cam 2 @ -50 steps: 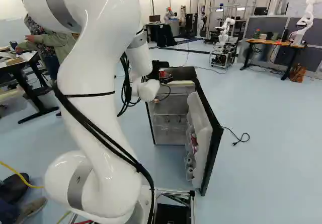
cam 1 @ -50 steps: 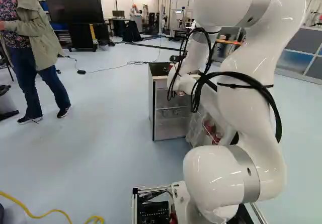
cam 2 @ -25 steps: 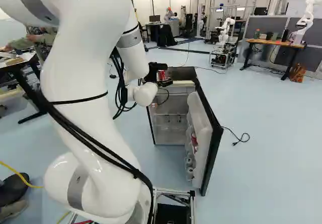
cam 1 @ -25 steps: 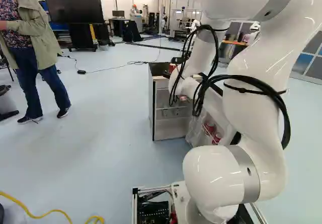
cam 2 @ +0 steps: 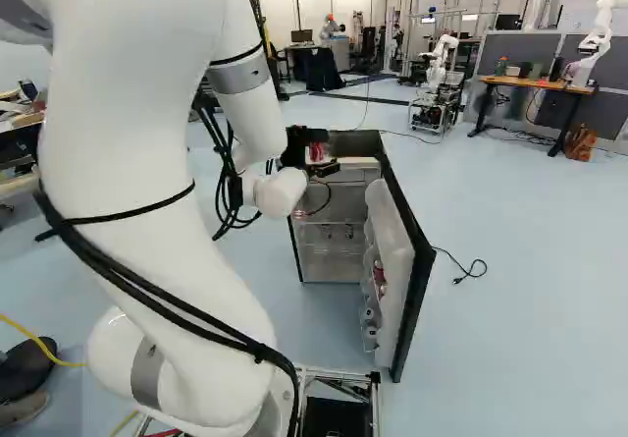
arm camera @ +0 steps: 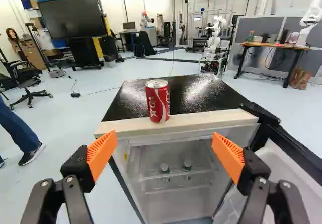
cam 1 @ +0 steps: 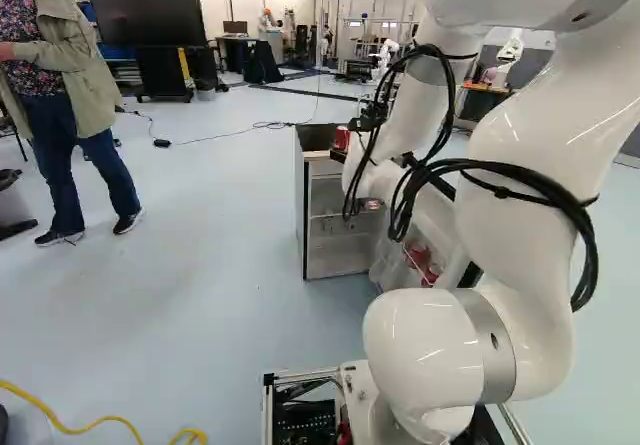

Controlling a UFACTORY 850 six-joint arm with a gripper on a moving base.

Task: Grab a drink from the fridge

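Gripper (cam 2: 322, 153): spread wide, gripping nothing; at the front of the fridge top in the right base view.
Orange pads (arm camera: 102, 152): facing each other across a broad gap in the wrist view.
Red drink can (arm camera: 158, 101): upright at the front edge of the fridge top, ahead of the gripper (arm camera: 165, 146) and in line with the gap between the pads; touched by neither finger.
Fridge top (arm camera: 196, 94): dark and glossy, with a pale strip along the front.
Fridge (cam 1: 299, 205): standing on the floor, open at the front.
Fridge door (cam 2: 407, 270): swung outward; fitted with racks on the inner side.
Red cans (cam 1: 420, 257): in the door racks.
Small containers (arm camera: 165, 168): two, side by side on a shelf inside, below the can.
Arm (cam 2: 167, 162): white, wrapped with black cables, reaching forward to the fridge.
Black cord (cam 2: 471, 272): loose on the floor beside the door.
Another robot (arm camera: 214, 38): white, well beyond the fridge.
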